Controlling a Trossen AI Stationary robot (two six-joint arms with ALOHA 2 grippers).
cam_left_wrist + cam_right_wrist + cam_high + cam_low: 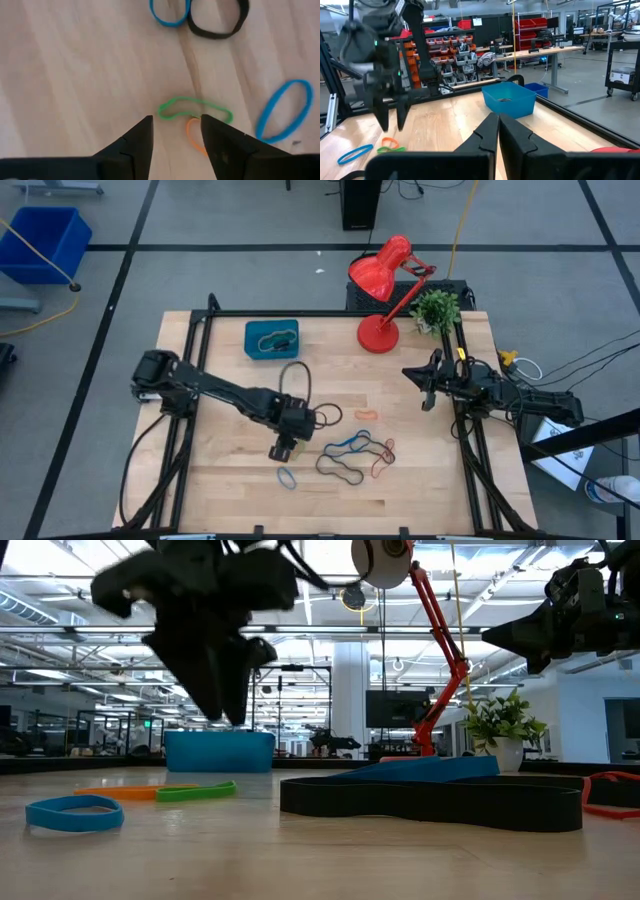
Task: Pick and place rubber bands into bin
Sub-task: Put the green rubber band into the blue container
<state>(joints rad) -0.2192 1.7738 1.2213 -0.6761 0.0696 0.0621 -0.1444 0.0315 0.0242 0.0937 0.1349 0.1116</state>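
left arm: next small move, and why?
Probably lower the left claw straight down and close. It is open and above the table, with the green band and orange band lying flat just ahead between its tips. The right claw waits near the lamp.

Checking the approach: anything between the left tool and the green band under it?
Nothing: in the left wrist view only bare wood separates the open left tool from the green band below it.

A light wooden tabletop (230, 470) stands on a grey floor (250, 275) crossed by black tape lines. A red desk lamp (385, 290) and a small green potted plant (436, 310) sit at its far edge. Beyond, a bright blue crate (40, 242), red shelving (530, 27) and long ceiling lights (100, 600).
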